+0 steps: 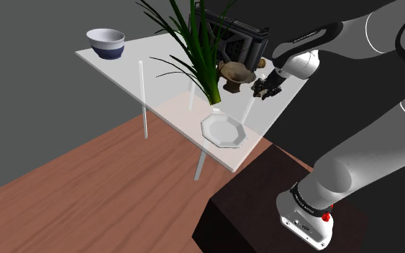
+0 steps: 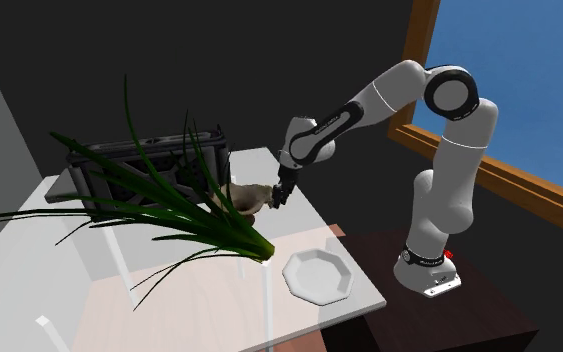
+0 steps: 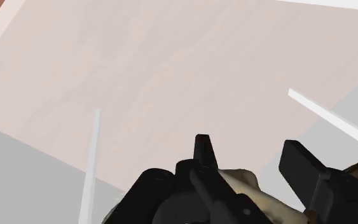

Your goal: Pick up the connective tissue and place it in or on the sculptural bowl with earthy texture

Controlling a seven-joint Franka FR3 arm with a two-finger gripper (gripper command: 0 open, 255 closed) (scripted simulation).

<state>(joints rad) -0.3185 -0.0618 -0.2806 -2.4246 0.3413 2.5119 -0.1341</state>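
Connective tissue (image 3: 242, 182), a pale cream scrap, sits pinched between the black fingers of the hand (image 1: 265, 88), held clear of the surface (image 1: 157, 79). The hand hangs just beside the brown pedestal bowl (image 1: 237, 73), at its right in the shoulder view. The carry looks nearly done. The scrap probably has to be over the rim before the fingers part.

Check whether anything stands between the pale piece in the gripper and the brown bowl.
Nothing visible does. The gripper clasps the pale piece right beside the brown bowl; the plant stands on the bowl's other side, off that path.
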